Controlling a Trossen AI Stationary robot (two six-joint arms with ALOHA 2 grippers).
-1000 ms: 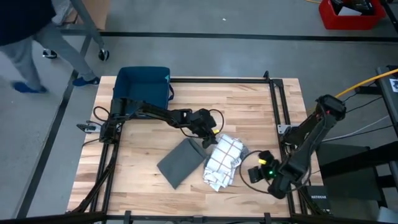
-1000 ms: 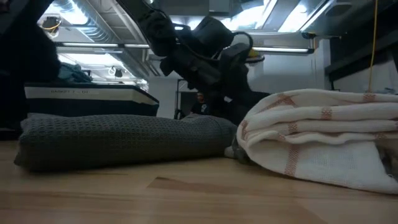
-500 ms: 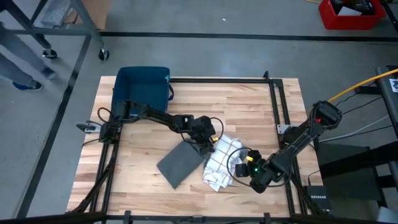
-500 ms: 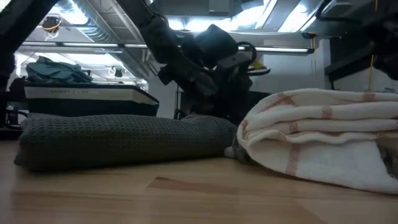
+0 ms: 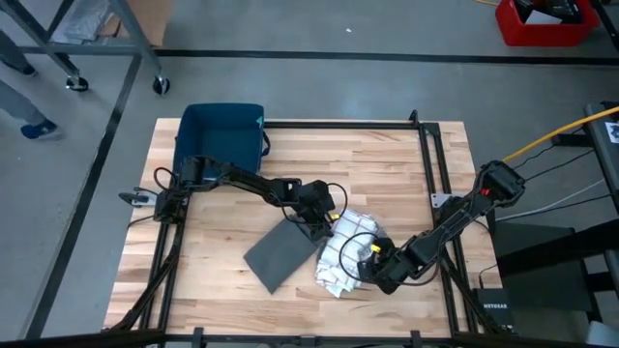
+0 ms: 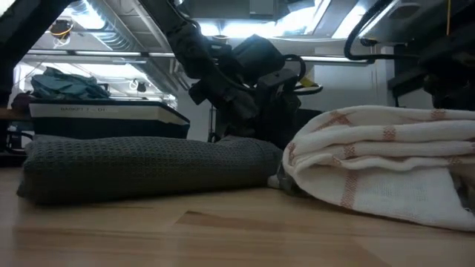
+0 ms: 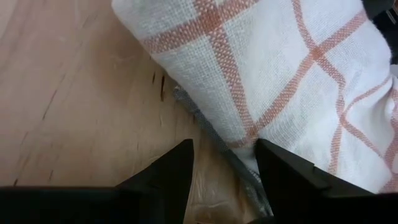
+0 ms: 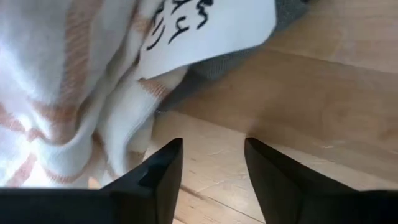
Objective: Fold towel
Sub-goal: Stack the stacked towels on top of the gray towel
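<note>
- The left hand (image 5: 324, 220) is low over the tabletop (image 5: 387, 164) at the inner edge of the white checked towel (image 5: 346, 246), fingers (image 7: 166, 177) spread with nothing between them
- The right hand (image 5: 370, 263) is at the towel's opposite edge, fingers (image 8: 158, 177) apart and empty
- The crumpled towel lies just beside a folded grey towel (image 5: 280, 253)
- A blue bin (image 5: 221, 135) sits at the far left corner

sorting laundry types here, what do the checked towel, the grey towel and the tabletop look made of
Checked towel: woven cloth, likely cotton, matte; open white weave with orange-red stripes.
Grey towel: thicker textile with a waffle-like knobbly texture, matte; fibre unclear.
Tabletop: pale wood, butcher-block look; joined strips and grain show, slight sheen.
</note>
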